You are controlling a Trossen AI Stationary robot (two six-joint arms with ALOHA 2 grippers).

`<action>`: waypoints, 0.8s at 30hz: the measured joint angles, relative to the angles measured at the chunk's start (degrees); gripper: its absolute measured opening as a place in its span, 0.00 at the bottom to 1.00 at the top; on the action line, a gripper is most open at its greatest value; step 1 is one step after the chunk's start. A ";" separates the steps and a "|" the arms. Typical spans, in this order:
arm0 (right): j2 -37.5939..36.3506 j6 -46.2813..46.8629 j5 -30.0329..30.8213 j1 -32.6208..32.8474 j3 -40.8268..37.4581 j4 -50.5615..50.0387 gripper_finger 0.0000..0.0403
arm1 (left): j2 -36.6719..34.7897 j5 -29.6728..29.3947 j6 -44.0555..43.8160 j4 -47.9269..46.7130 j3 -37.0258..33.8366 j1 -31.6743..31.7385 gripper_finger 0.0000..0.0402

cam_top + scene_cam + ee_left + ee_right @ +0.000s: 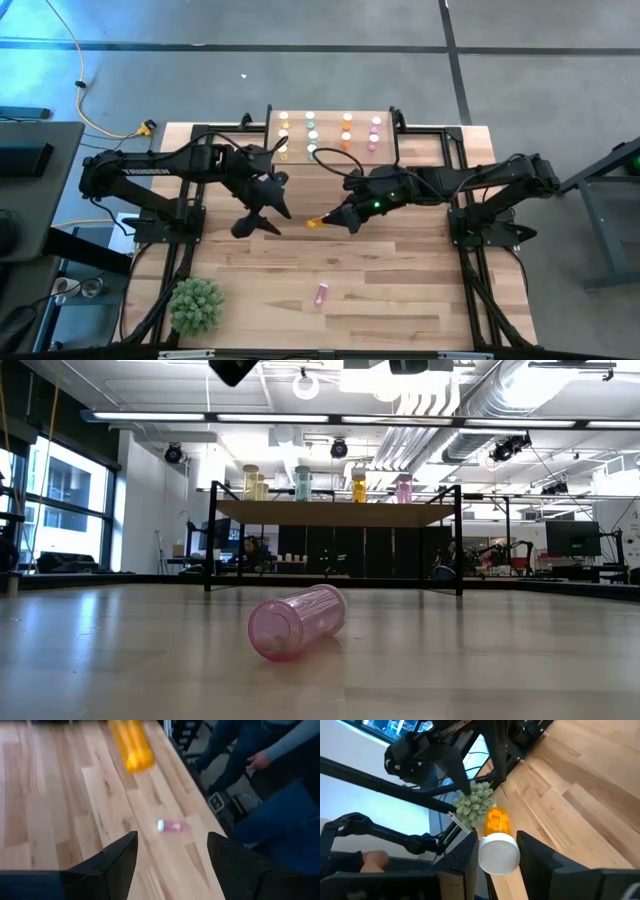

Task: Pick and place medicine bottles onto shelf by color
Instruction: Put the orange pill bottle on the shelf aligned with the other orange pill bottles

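Currently the carry step is in hand: one orange medicine bottle is lifted, the placing not yet done.

Far left of the high view, a small green plant [196, 305] is seen near the table's front edge, not involved. Next, the left gripper [256, 222] is held above the tabletop [400, 290] with its fingers [112, 860] part open and nothing between them; it is judged to be moving in to take the orange bottle.

At centre, the orange bottle [316, 223] is clamped by the right gripper [335, 220] at its white cap end [498, 854], body pointing outward, clear of the table. A pink bottle [322, 294] is left lying on its side on the tabletop nearer the front, well apart from both grippers.

Behind the grippers, the shelf [330, 150] is already loaded in colour columns: yellow, green, orange, pink, left to right.

Next move, as judged: the orange bottle must be taken at its free end by the left gripper, then carried back to the orange column [347, 130], turned upright, and set into a free spot without neighbouring bottles being knocked. Whether a free spot remains cannot be told. The pink bottle would then be fetched.
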 joint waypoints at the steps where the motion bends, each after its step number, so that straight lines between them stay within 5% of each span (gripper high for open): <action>1: 0.02 -0.33 -0.43 -0.29 0.00 0.16 0.26 | 0.00 0.00 -0.74 1.17 0.00 -0.10 0.57; 11: 0.00 -0.80 -2.90 -2.72 0.00 0.33 0.26 | 2.12 -1.93 -10.86 14.30 0.00 0.01 0.57; 24: 0.00 -1.82 -5.02 -2.84 -0.07 -0.53 0.26 | 7.26 -3.44 -17.40 20.23 -0.01 0.45 0.57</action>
